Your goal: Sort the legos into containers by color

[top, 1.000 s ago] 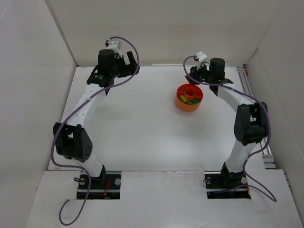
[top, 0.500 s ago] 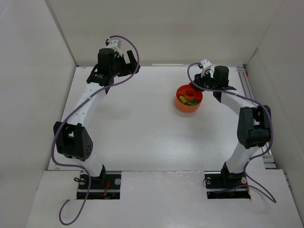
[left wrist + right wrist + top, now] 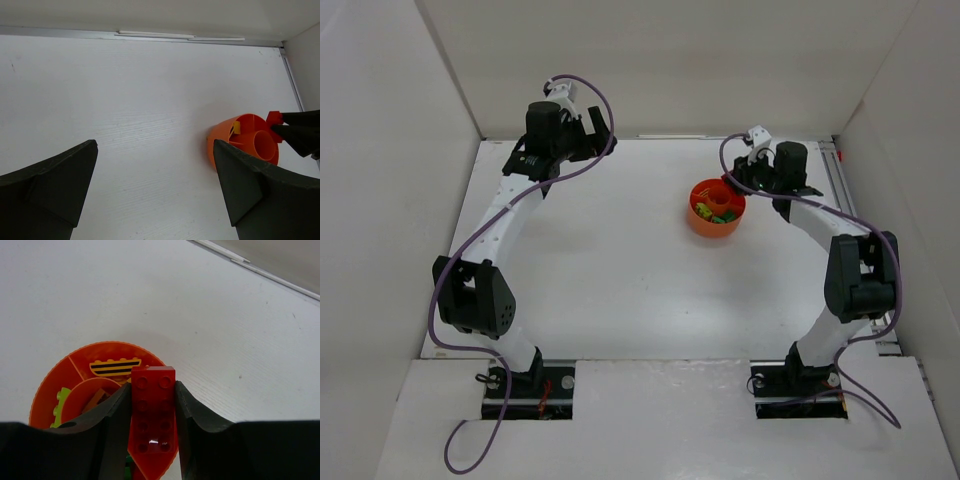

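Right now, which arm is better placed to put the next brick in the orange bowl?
Right. The right fingers grip a red brick over the rim of the orange bowl; the left fingers are open, empty and well away from it.

Right claw [image 3: 152,395] and red brick [image 3: 152,412] hide the far right part of the bowl's rim.

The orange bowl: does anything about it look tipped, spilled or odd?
Nothing stands out. The orange bowl sits upright with bricks inside, and the right gripper holds a red brick squarely between its jaws over it.
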